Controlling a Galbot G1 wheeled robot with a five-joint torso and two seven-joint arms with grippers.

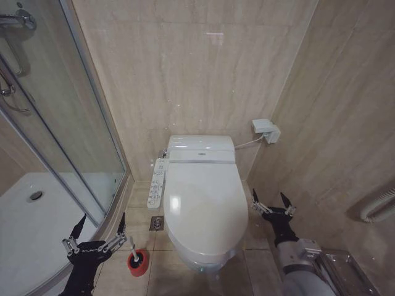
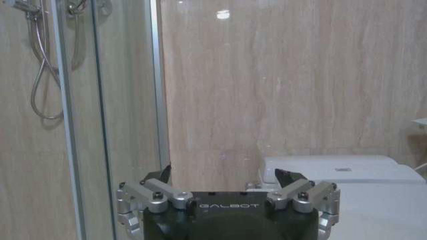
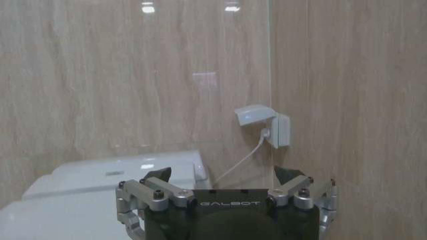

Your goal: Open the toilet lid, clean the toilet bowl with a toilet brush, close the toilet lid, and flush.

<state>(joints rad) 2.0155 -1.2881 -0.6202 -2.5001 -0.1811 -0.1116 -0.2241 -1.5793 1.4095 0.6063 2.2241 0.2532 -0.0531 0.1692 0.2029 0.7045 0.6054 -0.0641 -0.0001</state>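
Flanking the toilet lid (image 1: 203,203), which lies shut over the bowl, I hold my left end effector (image 1: 97,233) and right end effector (image 1: 271,201) spread wide and empty, the toilet brush (image 1: 134,254) standing in its red holder (image 1: 139,261) near my left.

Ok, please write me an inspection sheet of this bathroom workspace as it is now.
Surface: beige tiled floor, small square drain beside the bowl.
Job's things: toilet lid shut; toilet brush upright in its red holder on the floor.
Clutter: nothing seen.
Grippers: left tool open, above the floor near the brush; right tool open, right of the toilet; both empty.
Cables: white cord from the toilet to the wall socket.
Surroundings: glass shower cabin, control panel.
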